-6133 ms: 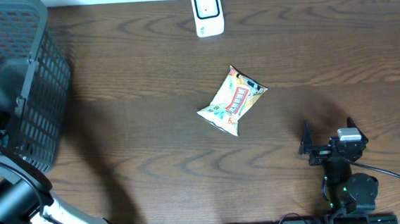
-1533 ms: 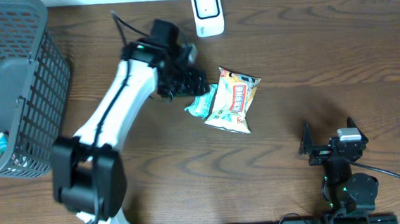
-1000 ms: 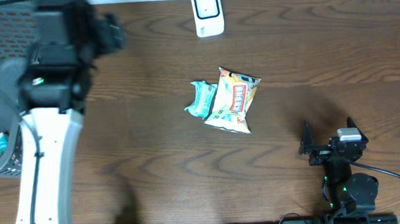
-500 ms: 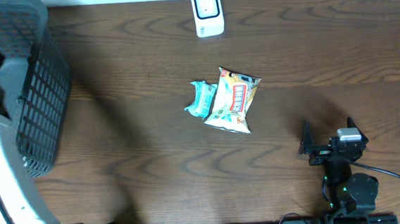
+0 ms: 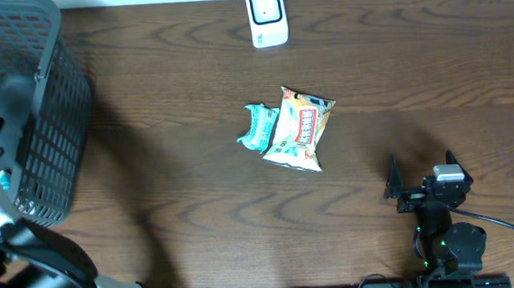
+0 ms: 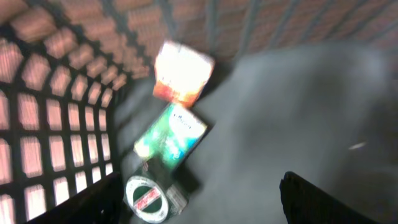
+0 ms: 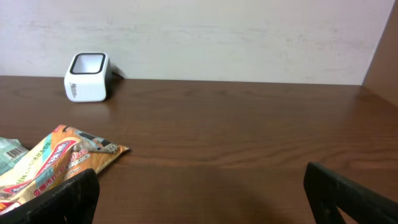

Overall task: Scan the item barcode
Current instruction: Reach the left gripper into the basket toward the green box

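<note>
The white barcode scanner point(image 5: 266, 16) stands at the table's far edge, also in the right wrist view point(image 7: 87, 77). An orange snack packet point(image 5: 299, 129) and a small teal packet point(image 5: 258, 127) lie side by side mid-table. My left arm point(image 5: 10, 116) reaches into the black basket point(image 5: 49, 95). There my left gripper point(image 6: 199, 208) hangs open and empty above an orange-white packet point(image 6: 182, 73), a green packet point(image 6: 171, 132) and a round green-and-white item point(image 6: 149, 199). My right gripper point(image 5: 421, 187) rests open near the front right, holding nothing.
The basket's mesh walls point(image 6: 43, 124) close in on the left gripper on the left and far sides. A pale wall point(image 7: 199, 37) rises behind the table's far edge. The snack packet point(image 7: 59, 158) lies ahead-left of the right gripper.
My left arm has risen higher above the basket's floor. The two packets on the table and the right arm have not moved.
</note>
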